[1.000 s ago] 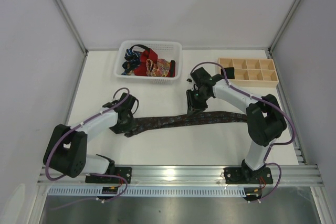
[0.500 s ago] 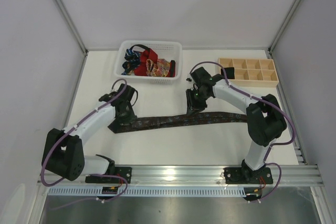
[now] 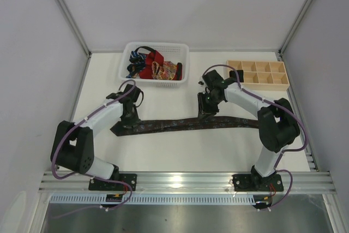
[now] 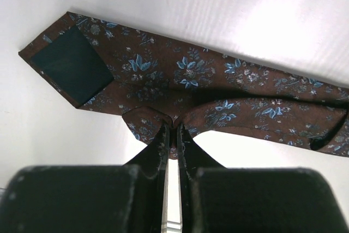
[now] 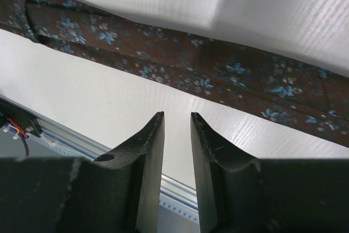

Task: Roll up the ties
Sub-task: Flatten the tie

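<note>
A dark brown tie (image 3: 174, 125) with small blue flowers lies stretched from left to right across the white table. Its wide pointed end (image 4: 71, 64), with a dark label, is at the left. My left gripper (image 4: 175, 127) is shut on a pinched fold of the tie's near edge, close to that wide end; in the top view this left gripper (image 3: 130, 119) is over the left part. My right gripper (image 5: 177, 114) stands open a little with nothing between its fingers, just short of the tie (image 5: 218, 72); seen from the top view, the right gripper (image 3: 205, 112) is near its middle.
A white mesh basket (image 3: 184, 58) at the back holds several bunched ties, red (image 3: 151, 65) among them. A pale wooden tray (image 3: 256, 87) with square compartments stands at the back right. The metal rail (image 3: 185, 179) runs along the near edge.
My left gripper has shut on the tie's edge and raised it a little. The right gripper has shifted slightly to the right.
</note>
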